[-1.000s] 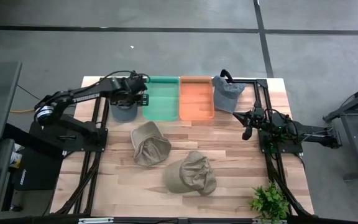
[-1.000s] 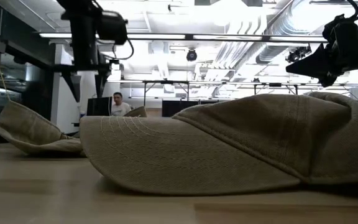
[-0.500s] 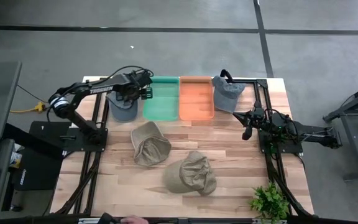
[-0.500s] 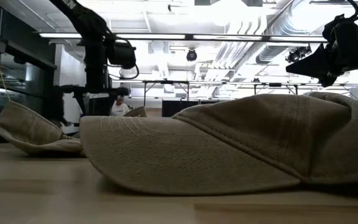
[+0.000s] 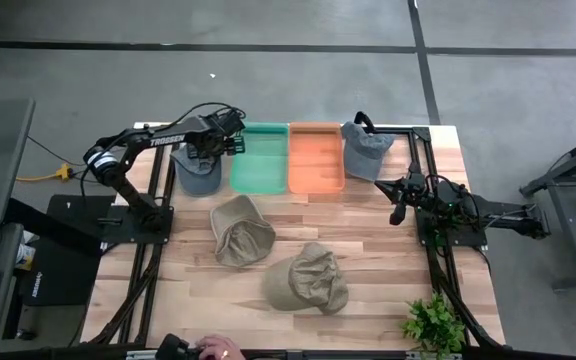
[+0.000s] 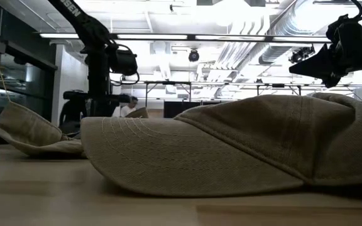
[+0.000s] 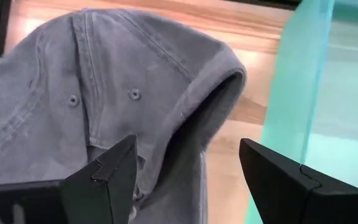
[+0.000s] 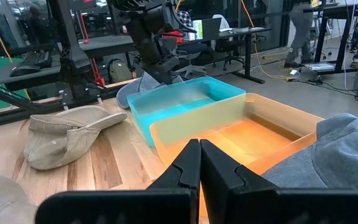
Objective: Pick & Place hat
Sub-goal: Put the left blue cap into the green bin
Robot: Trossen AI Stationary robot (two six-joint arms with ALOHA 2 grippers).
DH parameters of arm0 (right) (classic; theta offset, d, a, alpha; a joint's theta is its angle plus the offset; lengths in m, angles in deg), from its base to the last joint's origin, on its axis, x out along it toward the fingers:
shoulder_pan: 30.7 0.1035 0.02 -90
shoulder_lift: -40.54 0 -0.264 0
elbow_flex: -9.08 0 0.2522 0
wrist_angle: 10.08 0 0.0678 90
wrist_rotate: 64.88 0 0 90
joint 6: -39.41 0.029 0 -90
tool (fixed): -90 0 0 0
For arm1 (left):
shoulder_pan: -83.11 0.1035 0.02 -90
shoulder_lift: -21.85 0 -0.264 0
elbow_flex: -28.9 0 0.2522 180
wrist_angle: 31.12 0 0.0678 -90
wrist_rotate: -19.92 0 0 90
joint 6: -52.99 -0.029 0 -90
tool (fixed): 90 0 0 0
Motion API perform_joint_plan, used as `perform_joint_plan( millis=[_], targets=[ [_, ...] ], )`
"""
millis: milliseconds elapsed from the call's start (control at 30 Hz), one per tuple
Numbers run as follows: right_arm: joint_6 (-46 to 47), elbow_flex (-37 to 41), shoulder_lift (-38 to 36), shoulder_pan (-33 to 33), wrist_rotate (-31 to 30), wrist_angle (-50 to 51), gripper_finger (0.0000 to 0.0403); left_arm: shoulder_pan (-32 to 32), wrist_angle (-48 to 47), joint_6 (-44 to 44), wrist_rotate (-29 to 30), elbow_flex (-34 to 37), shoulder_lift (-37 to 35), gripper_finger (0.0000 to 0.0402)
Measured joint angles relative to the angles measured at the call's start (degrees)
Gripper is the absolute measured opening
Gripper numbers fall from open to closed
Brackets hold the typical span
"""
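Observation:
A grey hat (image 5: 198, 174) lies on the table at the far left, beside the green bin (image 5: 259, 160). My left gripper (image 5: 211, 150) hangs over it, open; in the left wrist view (image 7: 188, 180) its fingers stand on either side of the hat's (image 7: 104, 93) raised crown edge. A second grey hat (image 5: 365, 150) lies right of the orange bin (image 5: 316, 160). Two khaki hats (image 5: 240, 230) (image 5: 306, 278) lie in the table's middle. My right gripper (image 5: 398, 208) waits shut at the right, above the table.
The green bin's wall (image 7: 303, 93) stands close beside my left gripper. A potted plant (image 5: 432, 322) sits at the near right corner. A person's hand (image 5: 213, 350) shows at the table's near edge. The nearer khaki hat (image 6: 231, 150) fills the low view.
My left gripper has gone down toward the grey hat at the far left, with its arm stretching out over the table's left side. The hats have stayed where they were.

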Motion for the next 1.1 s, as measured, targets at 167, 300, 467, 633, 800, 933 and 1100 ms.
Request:
perform_joint_plan(
  millis=[167,300,467,633,800,933,1100],
  targets=[
    [0.0,0.0,0.0,0.0,0.0,0.0,0.0000,0.0,1.3,-3.6,1.4,0.1,2.9,0.0241],
    [0.0,0.0,0.0,0.0,0.0,0.0,0.0000,0.0,3.2,-4.1,0.7,0.1,3.1,0.0241],
    [0.0,0.0,0.0,0.0,0.0,0.0,0.0000,0.9,4.0,-7.3,0.9,0.1,3.1,0.0241],
    [0.0,0.0,0.0,0.0,0.0,0.0,0.0000,2.5,4.3,-9.9,1.0,0.1,3.1,0.0241],
    [0.0,0.0,0.0,0.0,0.0,0.0,0.0000,3.4,4.4,-12.6,0.0,0.1,3.1,0.0241],
    [0.0,0.0,0.0,0.0,0.0,0.0,0.0000,3.3,5.1,-13.4,-0.8,0.6,3.1,0.0241],
    [0.0,0.0,0.0,0.0,0.0,0.0,0.0000,3.3,6.1,-13.5,-1.5,2.8,3.1,0.0241]
  ],
)
